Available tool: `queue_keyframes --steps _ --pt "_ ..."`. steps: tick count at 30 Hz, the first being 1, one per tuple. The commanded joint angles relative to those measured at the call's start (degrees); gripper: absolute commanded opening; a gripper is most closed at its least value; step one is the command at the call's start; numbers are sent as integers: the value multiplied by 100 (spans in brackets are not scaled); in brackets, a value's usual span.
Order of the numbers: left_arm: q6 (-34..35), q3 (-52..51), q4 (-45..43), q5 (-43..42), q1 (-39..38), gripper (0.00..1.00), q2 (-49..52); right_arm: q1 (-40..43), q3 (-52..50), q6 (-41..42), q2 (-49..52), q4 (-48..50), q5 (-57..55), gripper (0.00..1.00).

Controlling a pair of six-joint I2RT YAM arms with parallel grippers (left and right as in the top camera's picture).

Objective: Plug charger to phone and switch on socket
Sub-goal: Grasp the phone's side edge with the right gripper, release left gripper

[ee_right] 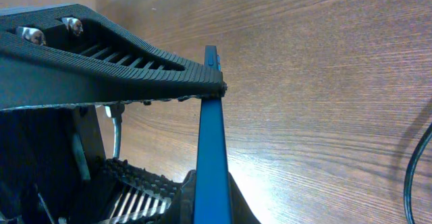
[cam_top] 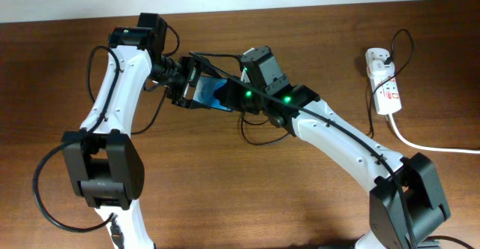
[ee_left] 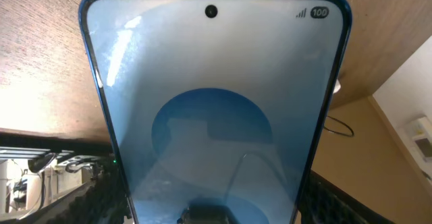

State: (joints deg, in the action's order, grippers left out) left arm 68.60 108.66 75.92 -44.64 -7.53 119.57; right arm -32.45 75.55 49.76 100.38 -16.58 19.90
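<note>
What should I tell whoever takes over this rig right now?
Left gripper: closed across the phone, holding it tilted.
Right gripper: shut on the phone's edge.
Socket: far right of the table, no arm near it.
Charger cable leaves the socket; its tip is not visible.
Done: phone gripped.
To do: confirm the plug is in, switch on the socket.
</note>
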Motion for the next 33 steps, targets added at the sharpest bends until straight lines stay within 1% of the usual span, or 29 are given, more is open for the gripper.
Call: queue_keyframes --steps 1,6,9,10,11,14,22,27,33 --pt "15 90 66 -446 -83 31 -151 -72 37 -229 98 208 203 4" --pt "15 90 66 -446 -85 66 -151 87 37 -225 96 249 446 4" --pt "15 90 68 -446 -85 82 -151 280 37 -225 92 249 673 4" --pt "15 90 68 -446 -83 91 -151 326 37 -227 92 249 734 4" --pt "15 90 68 -446 -85 94 -151 352 37 -227 92 249 787 4" --pt "15 90 66 -444 -85 99 -153 376 37 -227 92 249 894 4" --pt "13 90 61 -256 -83 99 -151 498 37 -229 35 192 1014 4" --pt "-555 90 -372 227 -83 99 -151 761 37 -295 -105 -164 988 4" --pt "-1231 90 -931 223 -83 99 -153 1019 37 -501 -352 -599 966 4"
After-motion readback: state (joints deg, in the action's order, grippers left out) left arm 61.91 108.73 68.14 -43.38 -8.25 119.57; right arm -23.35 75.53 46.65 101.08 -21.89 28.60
